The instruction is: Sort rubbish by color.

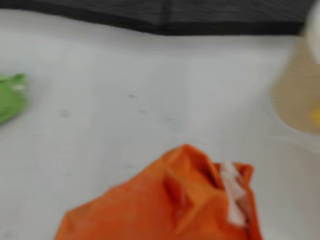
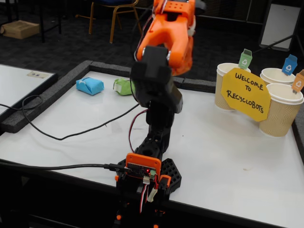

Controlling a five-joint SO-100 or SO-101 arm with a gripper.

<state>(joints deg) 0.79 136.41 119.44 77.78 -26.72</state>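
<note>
The arm stands folded up high over its base in the fixed view, and its gripper point(image 1: 200, 200) holds a crumpled orange bundle, which shows in the wrist view as a blurred orange mass along the bottom edge; the fingers are nearly closed on it. The other two pieces of rubbish lie on the white table point(image 2: 228, 156) near its far left edge in the fixed view: the light blue bundle point(image 2: 90, 86) further left, its long axis running roughly across the picture, and the light green bundle point(image 2: 123, 86) just beside it to the right, partly hidden behind the arm. In the wrist view the green bundle sits at the far left margin, well apart from the held orange bundle, and the coming move is probably a swing to the right, to the cups (the blue bundle is out of that view altogether). The beige paper cups point(image 2: 280, 111) stand at the opposite side of the table, each with a small coloured tag bearing a recycling symbol, green, blue and orange. In front of them a yellow sign point(image 2: 246, 93) reads "WELCOME TO RECYCLOBOTS".
</note>
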